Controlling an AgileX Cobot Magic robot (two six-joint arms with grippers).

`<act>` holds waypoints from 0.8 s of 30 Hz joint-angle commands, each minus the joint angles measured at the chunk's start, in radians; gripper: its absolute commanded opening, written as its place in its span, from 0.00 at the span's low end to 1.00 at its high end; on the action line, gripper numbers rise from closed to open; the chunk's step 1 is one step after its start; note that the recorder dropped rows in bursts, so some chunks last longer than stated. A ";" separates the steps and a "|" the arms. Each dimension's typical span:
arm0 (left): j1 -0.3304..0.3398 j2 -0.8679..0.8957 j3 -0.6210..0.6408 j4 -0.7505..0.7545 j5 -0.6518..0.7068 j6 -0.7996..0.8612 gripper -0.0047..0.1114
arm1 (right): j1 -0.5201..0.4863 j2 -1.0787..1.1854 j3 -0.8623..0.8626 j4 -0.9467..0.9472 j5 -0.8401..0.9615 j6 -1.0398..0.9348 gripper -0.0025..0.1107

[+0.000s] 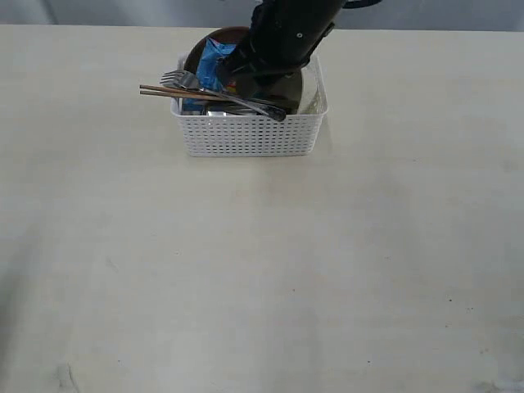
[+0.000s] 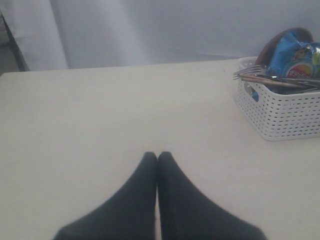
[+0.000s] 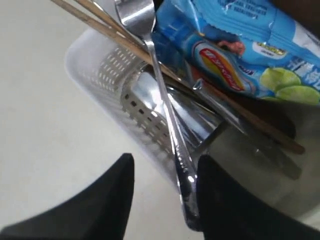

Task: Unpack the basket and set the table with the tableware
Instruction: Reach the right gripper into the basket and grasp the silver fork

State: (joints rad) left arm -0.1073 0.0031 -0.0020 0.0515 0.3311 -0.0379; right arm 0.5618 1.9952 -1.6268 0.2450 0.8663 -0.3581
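Observation:
The white basket (image 1: 246,135) stands at the far middle of the table (image 1: 262,270). A steel fork (image 1: 176,79) and wooden chopsticks (image 1: 164,92) lie across its top, sticking out to the left. My right arm (image 1: 286,33) reaches down over the basket. In the right wrist view my right gripper (image 3: 167,160) is open over the basket's rim (image 3: 95,65). The fork's handle (image 3: 172,135) lies between its fingers, close against one of them. A steel cup (image 3: 190,120) lies inside under the chopsticks (image 3: 100,20). My left gripper (image 2: 157,155) is shut and empty above bare table.
A blue chip bag (image 1: 214,61) leans in the basket against a round brown plate (image 1: 196,53). The left wrist view shows the basket (image 2: 280,115) off to one side, a pale curtain behind the table.

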 commanded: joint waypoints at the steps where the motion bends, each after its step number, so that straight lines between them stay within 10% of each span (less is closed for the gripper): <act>1: -0.007 -0.003 0.002 -0.002 -0.012 0.001 0.04 | 0.001 0.031 -0.014 -0.066 -0.024 -0.008 0.37; 24: -0.007 -0.003 0.002 -0.002 -0.012 0.001 0.04 | 0.059 0.082 -0.012 -0.153 -0.097 -0.058 0.35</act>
State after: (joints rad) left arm -0.1073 0.0031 -0.0020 0.0515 0.3311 -0.0379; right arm 0.6228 2.0775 -1.6318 0.1135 0.7898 -0.4184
